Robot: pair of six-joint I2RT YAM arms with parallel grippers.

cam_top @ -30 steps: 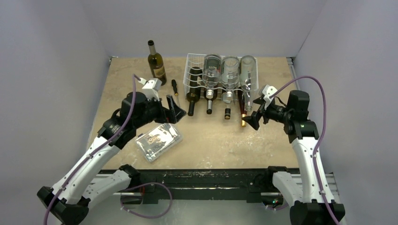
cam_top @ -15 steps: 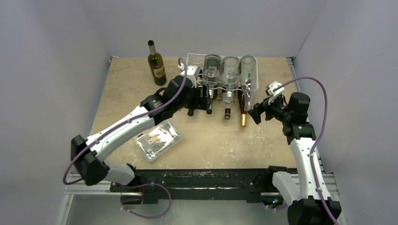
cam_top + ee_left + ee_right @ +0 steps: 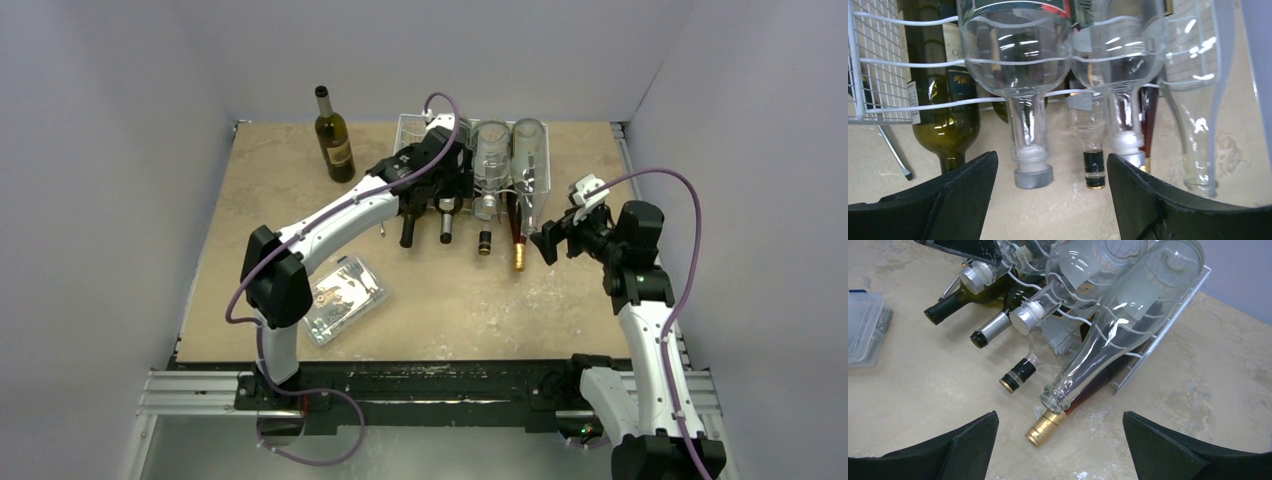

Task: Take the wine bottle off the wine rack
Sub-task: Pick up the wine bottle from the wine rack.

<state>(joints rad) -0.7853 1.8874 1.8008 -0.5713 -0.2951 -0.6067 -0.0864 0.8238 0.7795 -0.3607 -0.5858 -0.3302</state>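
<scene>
- The upright dark wine bottle [image 3: 333,135] at the far left of the table has not moved over the last second. Neither has the clear plastic parts box [image 3: 340,298] near the front.
- The left arm is what changed. A second ago it was folded back beside the box; now it is stretched out over the wine rack [image 3: 408,127].
- The wrist view shows the left gripper [image 3: 1051,170] lined up on the grey-capped clear bottle [image 3: 1018,60], which lies in the rack's upper row, second slot from the left, with its neck poking out toward the arms.
- Its jaws stand apart on either side of that neck, touching nothing and holding nothing.
- This looks like the end of the reach and the start of the grasp. The bottle is not yet gripped and is fully in the rack.
- Below and to the left lies a dark green bottle [image 3: 945,115], and a black-capped neck [image 3: 1094,170] sits just right of the target. Closing in has to catch one neck only.
- The right gripper [image 3: 544,243] has barely shifted. It hovers near the rack's right end with its jaws spread wide and empty.
- It faces the uncapped clear bottle [image 3: 1108,335] and the gold-capped dark bottle [image 3: 1044,429] beneath it.
</scene>
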